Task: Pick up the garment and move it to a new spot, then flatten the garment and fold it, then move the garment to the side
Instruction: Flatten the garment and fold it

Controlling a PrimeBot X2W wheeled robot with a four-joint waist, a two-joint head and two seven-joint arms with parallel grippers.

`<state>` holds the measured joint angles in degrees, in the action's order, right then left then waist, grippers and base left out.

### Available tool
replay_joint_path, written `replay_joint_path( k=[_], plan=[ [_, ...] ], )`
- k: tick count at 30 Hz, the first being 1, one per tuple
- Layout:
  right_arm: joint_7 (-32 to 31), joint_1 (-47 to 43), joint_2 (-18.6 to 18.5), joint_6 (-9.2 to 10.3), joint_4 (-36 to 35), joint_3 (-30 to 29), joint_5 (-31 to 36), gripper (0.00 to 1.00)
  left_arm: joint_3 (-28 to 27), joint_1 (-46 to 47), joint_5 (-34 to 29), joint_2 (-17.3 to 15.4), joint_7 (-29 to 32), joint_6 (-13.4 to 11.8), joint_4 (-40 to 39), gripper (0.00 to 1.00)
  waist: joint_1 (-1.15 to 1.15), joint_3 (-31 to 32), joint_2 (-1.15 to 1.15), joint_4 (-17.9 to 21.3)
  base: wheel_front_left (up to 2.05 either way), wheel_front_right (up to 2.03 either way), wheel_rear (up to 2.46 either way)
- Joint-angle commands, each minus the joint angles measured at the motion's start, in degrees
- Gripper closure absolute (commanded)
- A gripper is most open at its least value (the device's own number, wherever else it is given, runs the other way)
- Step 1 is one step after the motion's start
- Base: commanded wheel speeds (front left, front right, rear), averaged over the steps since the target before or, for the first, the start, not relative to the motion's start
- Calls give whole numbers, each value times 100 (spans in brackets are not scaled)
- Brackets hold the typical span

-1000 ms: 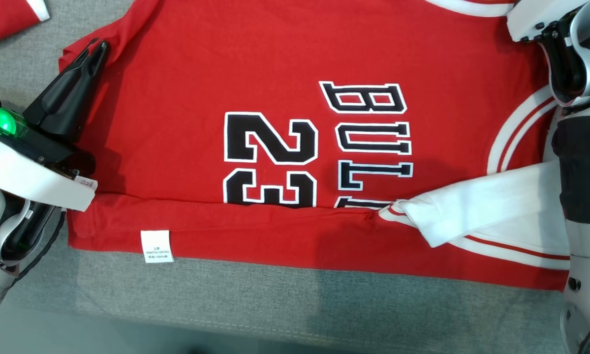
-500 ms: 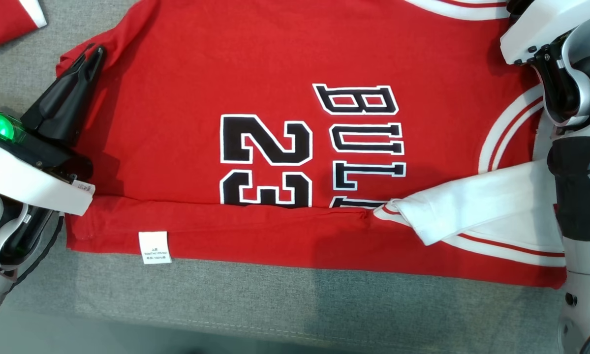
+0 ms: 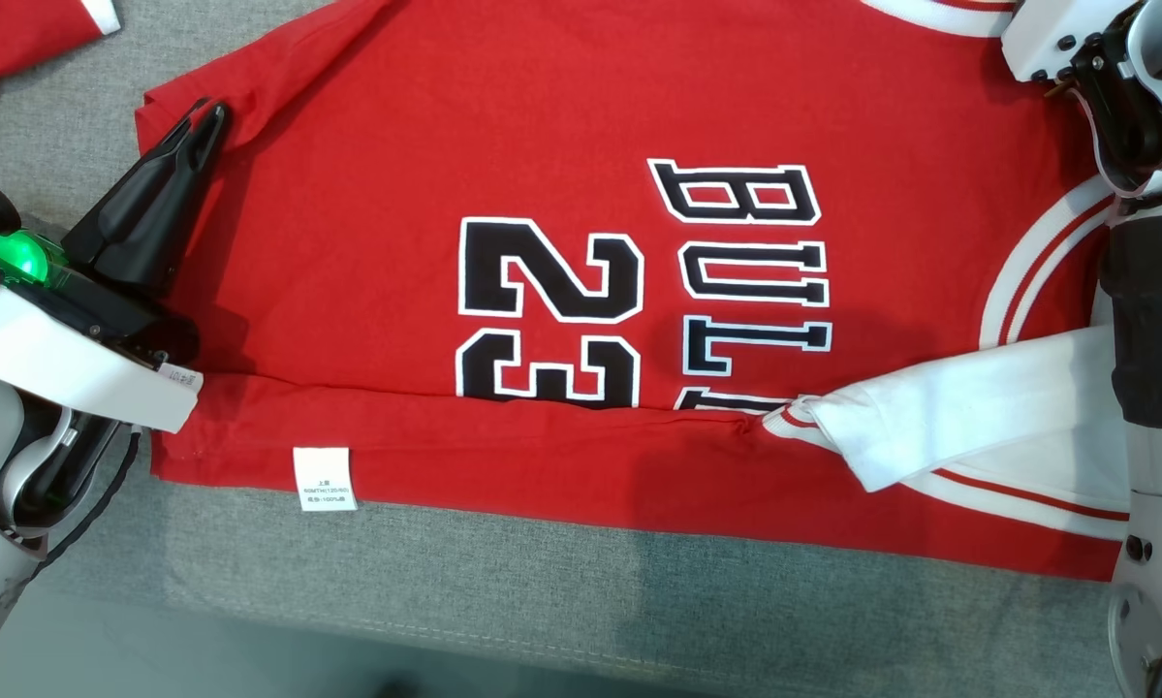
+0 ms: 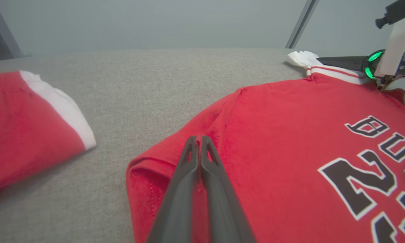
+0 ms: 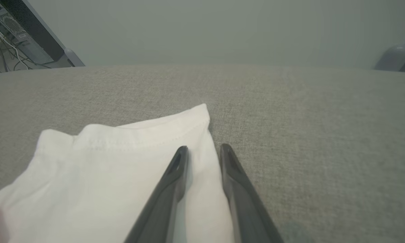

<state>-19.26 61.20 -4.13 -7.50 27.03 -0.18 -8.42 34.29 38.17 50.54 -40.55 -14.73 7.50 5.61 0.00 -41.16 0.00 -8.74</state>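
**Head view.** The garment [image 3: 561,116], a red jersey, lies flat on the grey padded surface [image 3: 542,591]. Its long axis runs from 9 to 3 o'clock, with the hem at 9 and the white-trimmed shoulders at 3. The tops of the printed letters also point to 3. The 6 o'clock edge is folded up over the lower part of the number, and a care label [image 3: 325,479] shows on that flap. A white sleeve [image 3: 958,407] lies across the flap toward 4 o'clock. The left gripper [image 3: 204,111] rests at 10 o'clock with its tips on the hem corner. A second red garment [image 3: 18,29] lies apart at 11 o'clock.

**Left wrist view.** The left gripper [image 4: 199,139] is clenched over the doubled hem corner. Red cloth is seen pinched between the fingertips.

**Right wrist view.** The right gripper [image 5: 204,148] stands with its jaws parted and grasps nothing. One finger lies over the white sleeve [image 5: 114,158] and the other just beside the sleeve's edge.

**Handling (judged).** The knit is light, soft and limp, and will sag and crease when lifted. It is best pinched at two corners or along a seam, hem and shoulder together, so the fold stays straight.
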Motion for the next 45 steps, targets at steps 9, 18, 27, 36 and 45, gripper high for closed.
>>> replay_joint_path(
  k=[9, 18, 27, 36, 45],
  plan=[
    [-114, -155, 125, 1, -253, 138, 17, 100, -257, 117, 77, -317, -27, -1, -45, 100, 0, 59, 0, 91, 0, 0, 0],
    [381, -508, 125, 1, -801, 415, -461, 100, -338, -5, 96, -345, -27, -1, 60, 100, 0, 289, 0, 302, 0, 0, 0],
    [184, -1547, 125, 1, -1687, 545, -892, 100, -390, -283, 155, -519, -27, -1, 272, 100, 0, 661, 0, 661, 0, 0, 0],
    [-312, -2616, 125, 1, -2535, 495, -1131, 100, -348, -563, 188, -594, -27, -1, 485, 100, 0, 1119, 0, 825, 0, 0, 0],
    [-483, -3292, 125, 1, -2921, 570, -1313, 100, -196, -857, 155, -542, -27, -1, 743, 100, 0, 1484, 0, 872, 0, 0, 0]
  ],
)
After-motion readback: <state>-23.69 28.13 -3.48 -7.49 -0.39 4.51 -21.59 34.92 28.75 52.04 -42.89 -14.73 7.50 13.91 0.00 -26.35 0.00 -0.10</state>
